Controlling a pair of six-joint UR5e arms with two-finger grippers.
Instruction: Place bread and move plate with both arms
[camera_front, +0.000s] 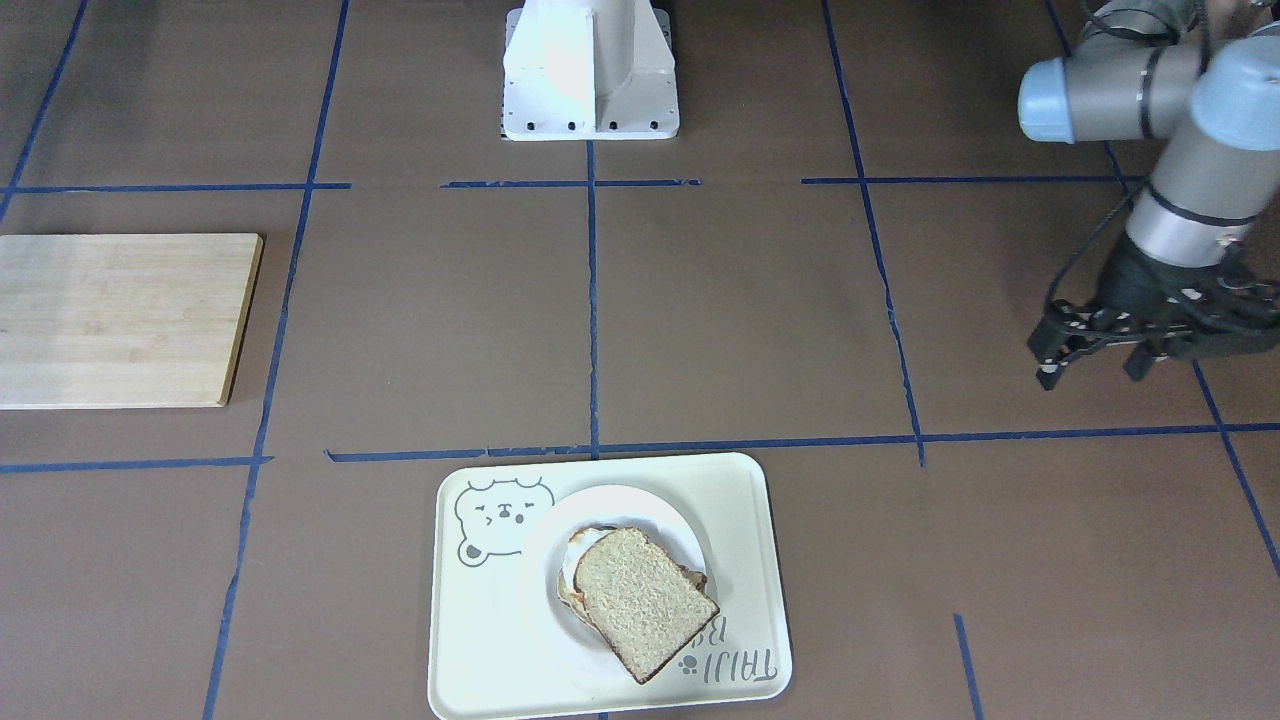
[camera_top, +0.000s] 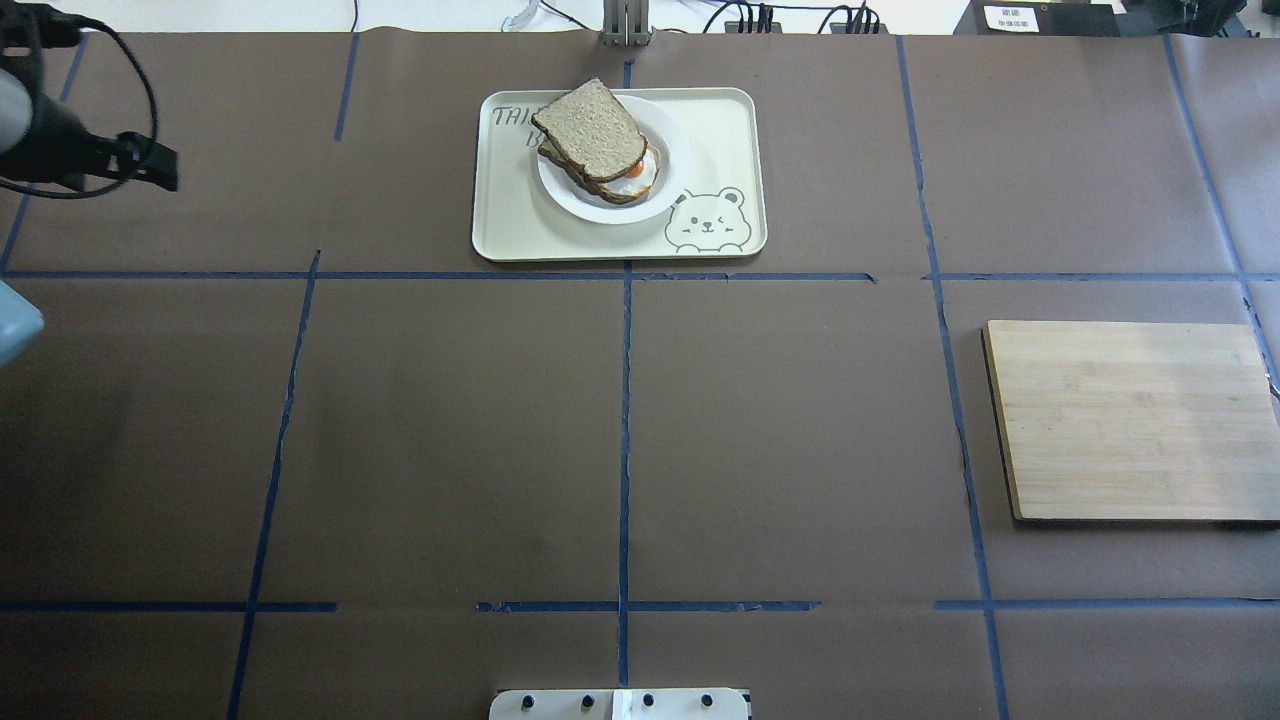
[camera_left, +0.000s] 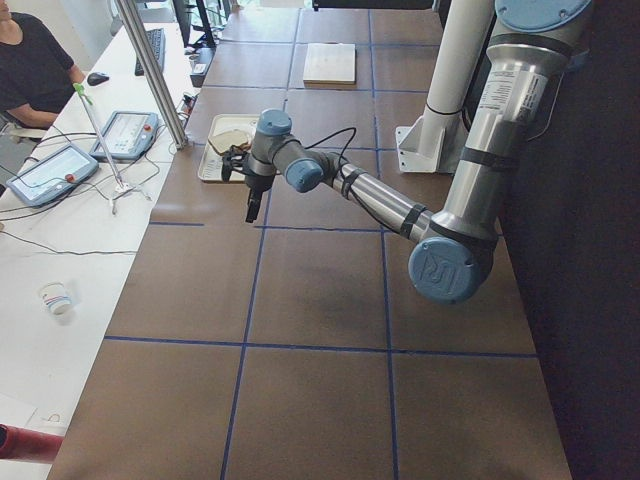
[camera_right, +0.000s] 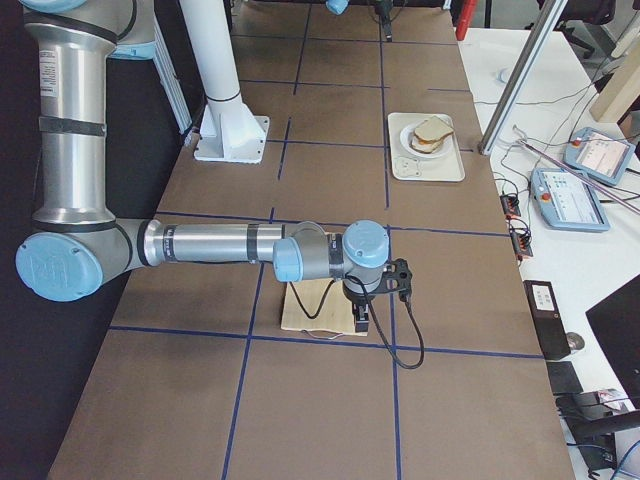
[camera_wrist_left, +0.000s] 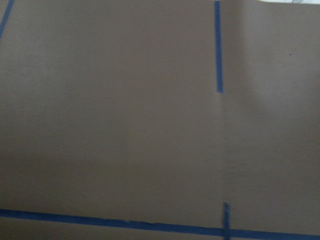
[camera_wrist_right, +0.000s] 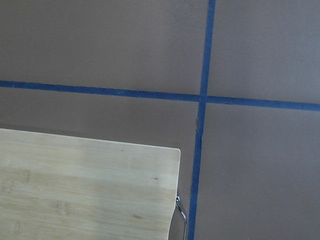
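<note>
- The bread (camera_front: 640, 600) lies on an egg-topped slice (camera_top: 632, 184) on the plate (camera_front: 540, 560), with one corner overhanging the rim.
- The plate sits on the bear tray (camera_front: 745, 520), on the side of the table away from the robot.
- The left gripper (camera_front: 1090, 368) hangs above bare table (camera_front: 750, 320), well apart from the tray, jaws spread wide and empty.
- The right gripper (camera_right: 361, 322) hovers at the edge of the wooden board (camera_front: 120, 320). Its jaws are spread wide and empty too.
</note>
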